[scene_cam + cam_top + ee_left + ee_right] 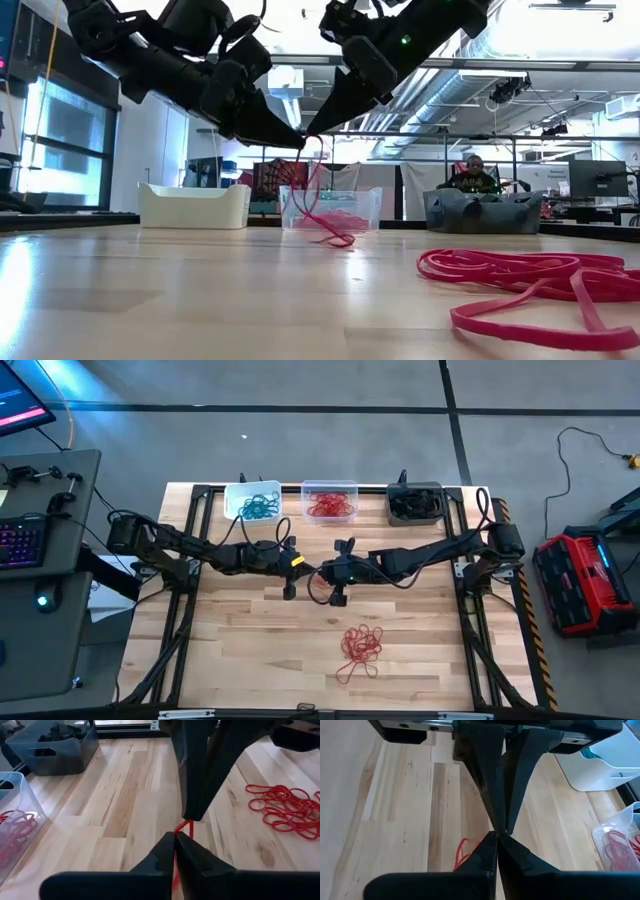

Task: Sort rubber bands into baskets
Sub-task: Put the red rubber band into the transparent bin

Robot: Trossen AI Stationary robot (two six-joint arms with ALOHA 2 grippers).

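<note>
Bands (322, 205), red, hang in a small bunch above mid-table, pinched where my two hands meet tip to tip. My left hand (175, 836) is clamped on them; my right hand (497, 835) is shut and empty beside the same strands, which trail down to the wood in the low view. A loose red pile (361, 647) lies nearer the front edge, well apart from my hands, with bare table (240, 650) all around it. Along the far edge stand the white tub (253, 501) with teal bands, the clear tub (330, 501) with red ones, and the grey tub (415, 503). Only the low view shows a person (472, 175) seated beyond the table.
</note>
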